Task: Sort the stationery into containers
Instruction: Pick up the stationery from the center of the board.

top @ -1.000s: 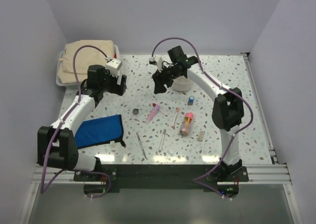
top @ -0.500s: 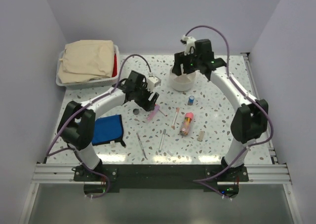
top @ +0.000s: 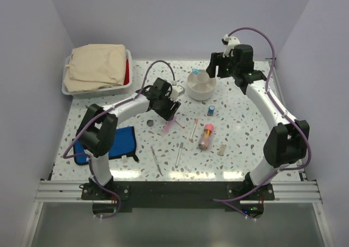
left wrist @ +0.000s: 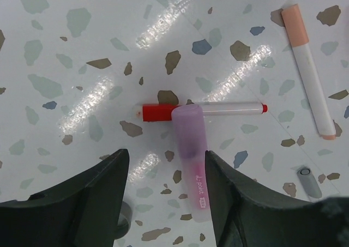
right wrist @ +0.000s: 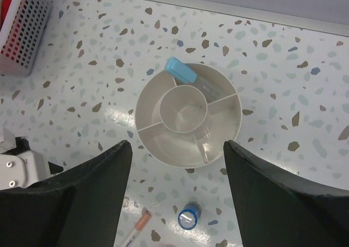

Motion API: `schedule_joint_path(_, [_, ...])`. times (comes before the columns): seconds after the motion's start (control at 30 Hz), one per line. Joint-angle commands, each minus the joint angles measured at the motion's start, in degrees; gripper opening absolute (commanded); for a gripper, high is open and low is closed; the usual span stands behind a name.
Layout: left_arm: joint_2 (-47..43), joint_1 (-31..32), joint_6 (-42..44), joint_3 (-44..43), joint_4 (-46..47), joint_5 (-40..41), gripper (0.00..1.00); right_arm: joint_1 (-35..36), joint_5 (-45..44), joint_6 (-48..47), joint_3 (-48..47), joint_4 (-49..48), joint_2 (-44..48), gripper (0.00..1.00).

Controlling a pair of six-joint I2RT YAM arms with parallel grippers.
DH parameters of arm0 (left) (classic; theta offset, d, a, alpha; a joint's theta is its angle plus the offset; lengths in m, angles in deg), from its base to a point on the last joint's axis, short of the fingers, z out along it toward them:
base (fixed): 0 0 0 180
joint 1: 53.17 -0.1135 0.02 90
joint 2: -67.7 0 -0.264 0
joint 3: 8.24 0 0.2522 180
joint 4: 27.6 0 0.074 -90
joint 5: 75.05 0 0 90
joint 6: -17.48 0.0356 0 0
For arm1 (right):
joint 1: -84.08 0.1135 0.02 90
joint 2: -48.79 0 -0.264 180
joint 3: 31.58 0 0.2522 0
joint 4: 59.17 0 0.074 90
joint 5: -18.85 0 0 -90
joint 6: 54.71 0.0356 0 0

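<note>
A pink marker (left wrist: 192,160) lies across a red-tipped pen (left wrist: 202,109) on the speckled table. My left gripper (left wrist: 165,157) is low over it and open. The marker's near end lies between the fingers, close to the right finger (left wrist: 245,203), with a gap on the left. From above, the left gripper (top: 170,112) covers the marker's (top: 168,126) far end. The round white cup (right wrist: 146,128) has a blue-capped stick (right wrist: 188,78) in its back compartment. My right gripper (right wrist: 176,144) hangs open above the cup, holding nothing. It sits by the cup's (top: 200,90) far right side as the right gripper (top: 214,71).
A white bin (top: 128,67) at back left holds a folded beige cloth (top: 95,66). A blue pouch (top: 117,143) lies front left. Loose on the table: a blue-capped stick (top: 210,110), a peach-tipped pen (top: 194,130), a pink-red tube (top: 206,136), a beige eraser (top: 221,150), and two silver pens (top: 156,160).
My left arm swung from beside the bin down to the pink marker, its jaws narrowing. My right arm moved right and back past the cup, where a blue-capped stick now lies.
</note>
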Motion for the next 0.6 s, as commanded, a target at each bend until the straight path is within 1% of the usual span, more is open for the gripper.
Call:
schedule_joint_path(0.0, [0.95,2.38,0.89,-0.85,-0.63,1.13,0.61,-1.35,1.0,0.47,-0.24,-3.36,1.86,0.72])
schedule_joint_path(0.27, [4.46,2.65,1.24,-2.43,-0.37,3.06,0.59,-2.58,2.24,0.47,-0.24,-3.62,1.25,0.72])
schedule_joint_path(0.43, [6.66,2.65,1.33,-3.83,-0.54,2.8,0.55,-2.85,2.24,0.47,0.11,-3.62,1.42,0.72])
schedule_joint_path(0.53, [7.28,2.65,1.77,-4.36,-0.63,1.57,0.45,-2.85,2.06,0.64,0.72,-3.71,1.6,0.72])
schedule_joint_path(0.57, [7.19,2.65,2.03,-4.54,-0.89,0.87,0.32,-2.93,1.98,0.55,0.9,-3.71,1.69,0.72])
